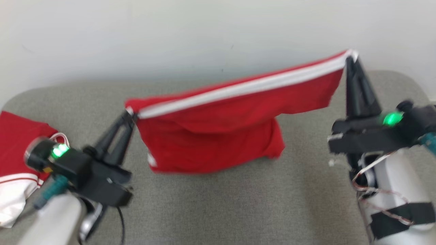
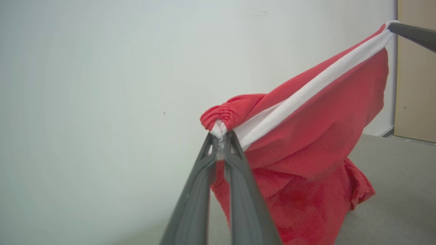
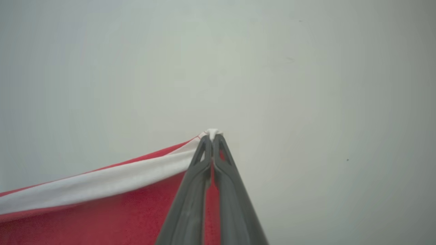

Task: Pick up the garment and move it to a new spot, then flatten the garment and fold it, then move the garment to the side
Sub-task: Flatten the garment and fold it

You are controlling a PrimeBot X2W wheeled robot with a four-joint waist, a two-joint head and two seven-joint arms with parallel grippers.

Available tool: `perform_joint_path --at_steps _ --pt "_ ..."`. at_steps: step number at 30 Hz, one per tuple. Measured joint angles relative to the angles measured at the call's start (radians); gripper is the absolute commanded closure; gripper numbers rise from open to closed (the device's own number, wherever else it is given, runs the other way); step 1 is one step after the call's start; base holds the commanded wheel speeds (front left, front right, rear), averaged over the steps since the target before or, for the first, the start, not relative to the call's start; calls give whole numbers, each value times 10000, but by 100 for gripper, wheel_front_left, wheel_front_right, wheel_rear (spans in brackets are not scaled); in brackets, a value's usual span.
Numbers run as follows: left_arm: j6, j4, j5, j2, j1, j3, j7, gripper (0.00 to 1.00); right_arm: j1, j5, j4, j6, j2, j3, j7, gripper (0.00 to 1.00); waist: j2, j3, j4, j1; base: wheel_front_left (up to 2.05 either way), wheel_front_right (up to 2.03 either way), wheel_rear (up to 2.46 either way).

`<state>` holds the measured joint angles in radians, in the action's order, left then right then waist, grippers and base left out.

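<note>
Two pinches: left tool (image 1: 131, 114), right tool (image 1: 350, 60) each clamped on red garment (image 1: 221, 136); white-banded edge stretched taut, rest sags.

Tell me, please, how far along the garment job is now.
Done: the red garment is lifted. In hand: the left end effector and the right end effector each pinch one end of its white-striped edge, holding it stretched above the grey surface. Remaining: laying it flat, folding it, moving it aside.
</note>
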<state>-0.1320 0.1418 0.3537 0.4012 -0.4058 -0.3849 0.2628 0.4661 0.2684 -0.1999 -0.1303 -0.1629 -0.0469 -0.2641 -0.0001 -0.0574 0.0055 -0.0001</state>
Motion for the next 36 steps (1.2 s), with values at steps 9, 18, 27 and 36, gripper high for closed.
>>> perform_joint_path --at_steps 9,18,27,36 --pt "-13 -35 1620 1735 -2801 -382 -769 100 1905 368 295 -31 -871 -219 2 100 -1 844 -115 -2 0 0 0" --pt "-10 834 2537 1641 -4017 -1110 -2132 100 3211 483 -867 -29 -1478 -1149 284 100 0 60 -93 0 0 0 0" --pt "75 3108 1802 606 -7479 -1350 -1873 100 7232 -186 -3183 -23 -1927 -2025 213 100 3 -1971 -101 5 0 0 0" --pt "345 5010 888 -297 -10042 -1037 -69 100 9429 -957 -3825 -29 -1910 -1166 4 100 3 -3983 -161 5 0 0 0"
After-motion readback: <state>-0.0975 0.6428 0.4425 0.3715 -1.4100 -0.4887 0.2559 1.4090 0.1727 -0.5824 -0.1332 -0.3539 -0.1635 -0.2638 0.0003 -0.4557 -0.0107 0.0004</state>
